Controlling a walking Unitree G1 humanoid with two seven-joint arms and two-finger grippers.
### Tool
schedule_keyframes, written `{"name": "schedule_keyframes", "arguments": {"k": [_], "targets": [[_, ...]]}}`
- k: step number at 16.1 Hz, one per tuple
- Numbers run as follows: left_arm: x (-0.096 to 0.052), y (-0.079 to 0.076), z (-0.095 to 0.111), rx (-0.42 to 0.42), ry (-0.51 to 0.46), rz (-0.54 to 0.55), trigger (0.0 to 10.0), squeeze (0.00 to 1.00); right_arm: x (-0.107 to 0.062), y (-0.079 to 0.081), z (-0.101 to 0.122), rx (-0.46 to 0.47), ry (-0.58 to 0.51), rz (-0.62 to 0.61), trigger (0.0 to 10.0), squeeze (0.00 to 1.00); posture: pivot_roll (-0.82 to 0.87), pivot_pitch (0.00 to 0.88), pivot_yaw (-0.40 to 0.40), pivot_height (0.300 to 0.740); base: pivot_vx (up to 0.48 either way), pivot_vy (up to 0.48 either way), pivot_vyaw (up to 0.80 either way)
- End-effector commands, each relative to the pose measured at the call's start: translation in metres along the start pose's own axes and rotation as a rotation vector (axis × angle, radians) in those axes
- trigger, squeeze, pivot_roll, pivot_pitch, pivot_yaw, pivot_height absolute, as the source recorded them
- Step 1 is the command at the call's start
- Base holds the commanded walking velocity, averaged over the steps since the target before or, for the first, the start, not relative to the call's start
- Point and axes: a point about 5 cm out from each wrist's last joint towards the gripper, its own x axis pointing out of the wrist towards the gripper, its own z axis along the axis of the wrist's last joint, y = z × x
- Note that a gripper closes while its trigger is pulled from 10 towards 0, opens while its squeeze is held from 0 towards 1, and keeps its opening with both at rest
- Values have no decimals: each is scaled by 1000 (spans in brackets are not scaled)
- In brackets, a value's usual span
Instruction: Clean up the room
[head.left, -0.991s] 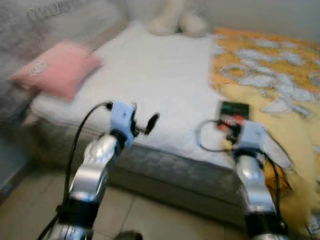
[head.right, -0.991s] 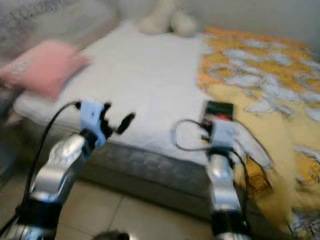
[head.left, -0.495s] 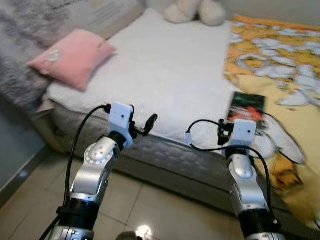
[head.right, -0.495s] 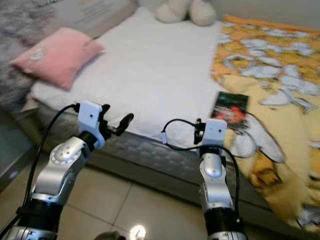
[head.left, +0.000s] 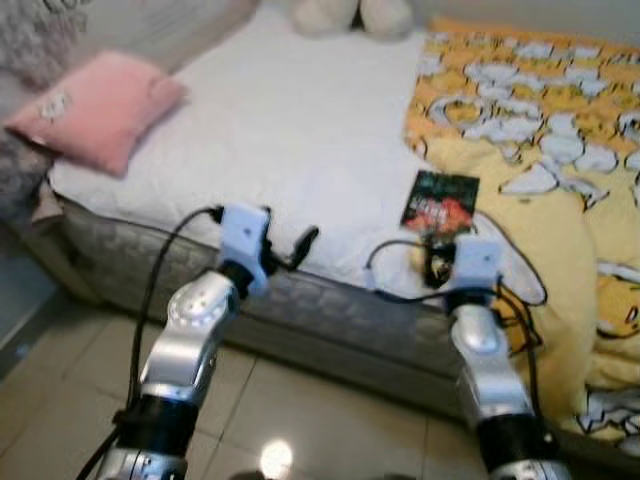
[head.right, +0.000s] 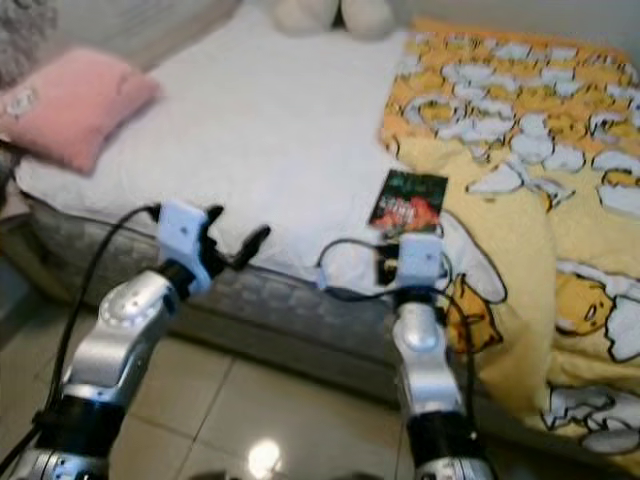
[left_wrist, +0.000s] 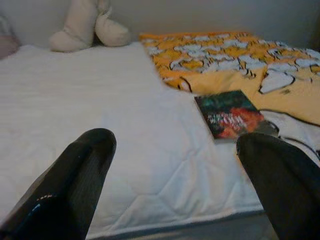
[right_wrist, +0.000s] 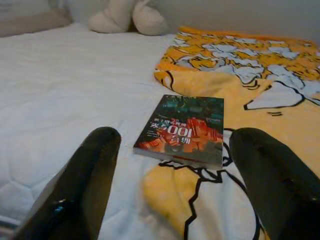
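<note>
A dark book (head.left: 440, 200) with a red and green cover lies flat on the bed, at the edge of the yellow patterned blanket (head.left: 540, 140). My right gripper (right_wrist: 175, 200) is open near the bed's front edge, just short of the book (right_wrist: 182, 129), which lies between its fingers (right_wrist: 90, 180) in the right wrist view. My left gripper (left_wrist: 175, 200) is open too, held over the mattress edge to the left, and the book (left_wrist: 230, 112) lies further off to its right. A pink pillow (head.left: 95, 95) rests at the left end of the white mattress (head.left: 290, 130).
A cream plush toy (head.left: 350, 14) sits at the far side of the bed against the wall. The grey mattress side (head.left: 330, 310) runs across in front of me, with tiled floor (head.left: 300, 420) below it. The blanket hangs over the bed's right front.
The whole picture has shifted left as the camera moved, so the bed and book sit further left. Both arms hold the same raised pose with open fingers.
</note>
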Motion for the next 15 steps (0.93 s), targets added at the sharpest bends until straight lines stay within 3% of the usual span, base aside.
{"name": "schedule_keyframes", "arguments": {"k": [1, 4, 10, 15], "targets": [[3, -5, 0, -8, 0, -6, 10000, 0, 3, -7, -1, -17, 14, -20, 10000, 0, 48, 0, 16, 740, 0, 0, 0], [5, -3, -1, -1, 4, 2, 10000, 0, 3, -6, -1, 6, 22, -13, 10000, 0, 48, 0, 14, 740, 0, 0, -181], [4, -9, 3, -4, -30, -42, 10000, 0, 1, -7, -2, 39, 22, -5, 10000, 0, 43, 0, 12, 740, 326, 351, -551], [5, -13, 2, 80, -19, -71, 10000, 0, -1, -7, -3, 56, 19, -4, 10000, 0, 37, 0, 15, 740, 458, 0, -556]]}}
